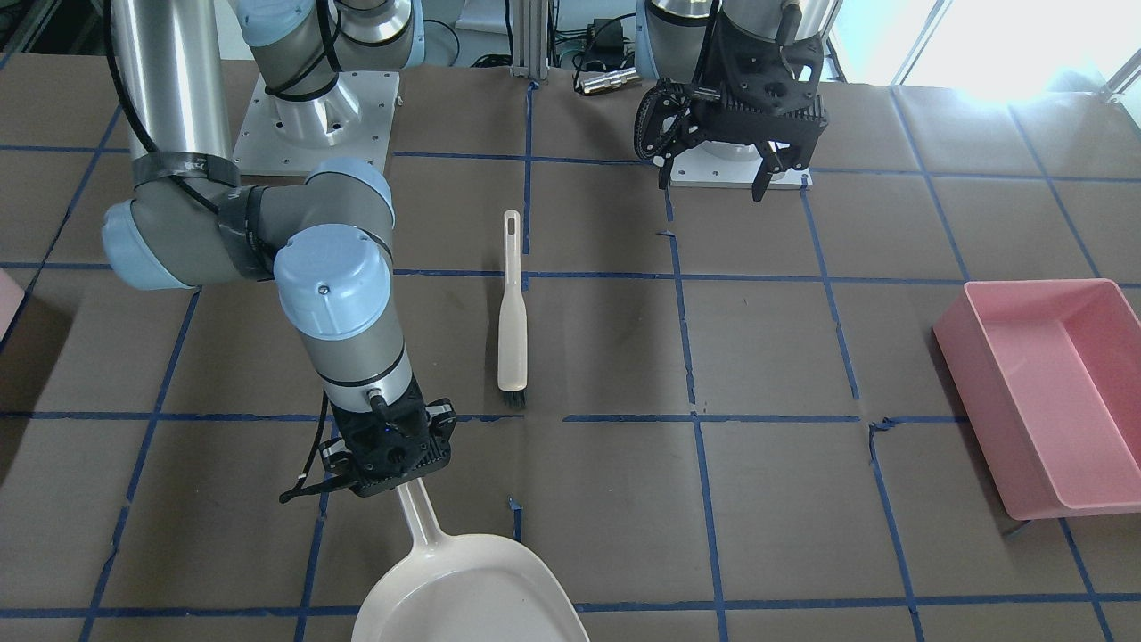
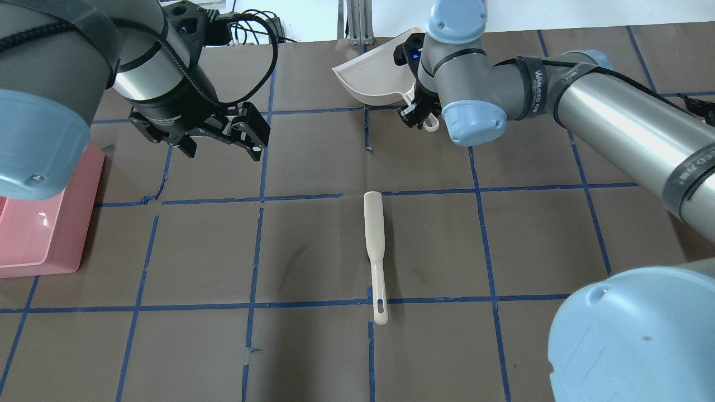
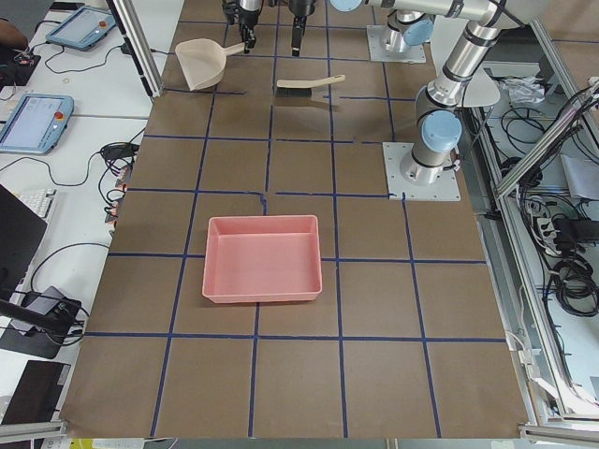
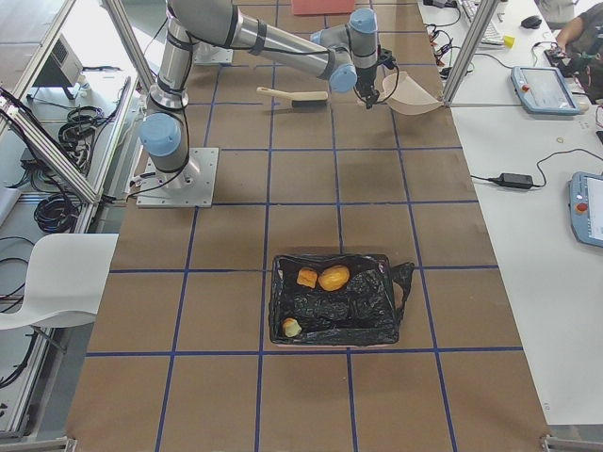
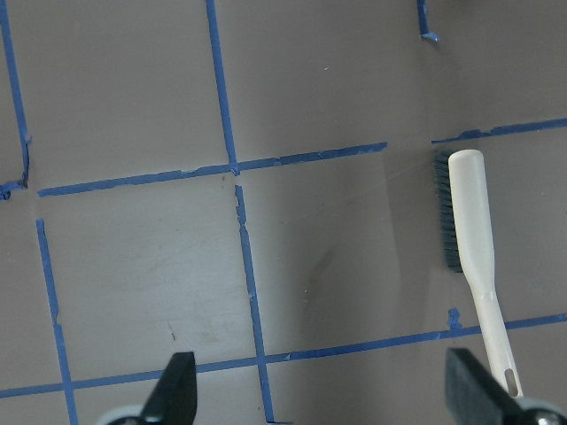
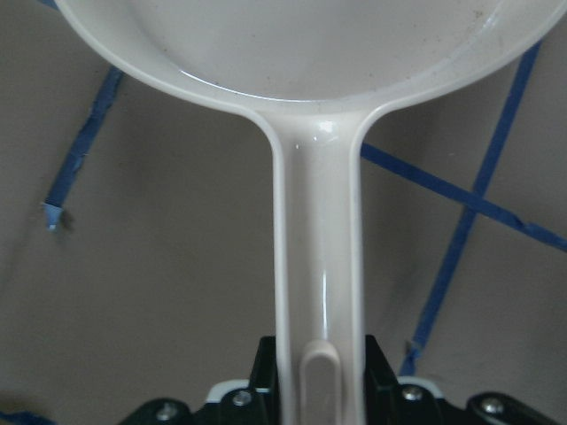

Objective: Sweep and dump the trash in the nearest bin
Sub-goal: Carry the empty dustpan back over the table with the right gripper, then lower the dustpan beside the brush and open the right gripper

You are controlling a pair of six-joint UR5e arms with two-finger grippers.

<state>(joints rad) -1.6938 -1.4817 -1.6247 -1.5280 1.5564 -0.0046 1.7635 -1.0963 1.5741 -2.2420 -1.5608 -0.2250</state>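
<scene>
R gripper [image 1: 397, 468] is clenched on the handle of the cream dustpan [image 1: 468, 588]. The grip is confirmed in the R wrist view, where the handle is pinched at its hanging-hole end. The pan is held at the table [image 1: 775, 499] edge far from the robot base. Only a few specks are seen in the pan interior. Whether the pan touches the table can't be told.

L gripper [image 2: 223, 151] is released, jaws spread, nothing between them. It is held above the table near the L arm base and is well apart from the brush [image 2: 374, 257].

The brush is left on the table around mid-width, lying on its side. Its bristle end is pointed away from the robot and its handle hole toward it. It isn't touched by either gripper.

The trash [image 4: 334, 278] is seen in the ext. right view only: 3 lumps, all inside the bin [image 4: 353, 311], which is lined w/ a black bag. Two orange lumps are seen side by side at the liner's far side. A paler one [image 4: 291, 328] is seen at a near corner. The bin is located at the table's R end, well apart from both arms.

A pink tub [image 3: 263, 257] is located at the table's L end. Nothing is seen in it.
</scene>
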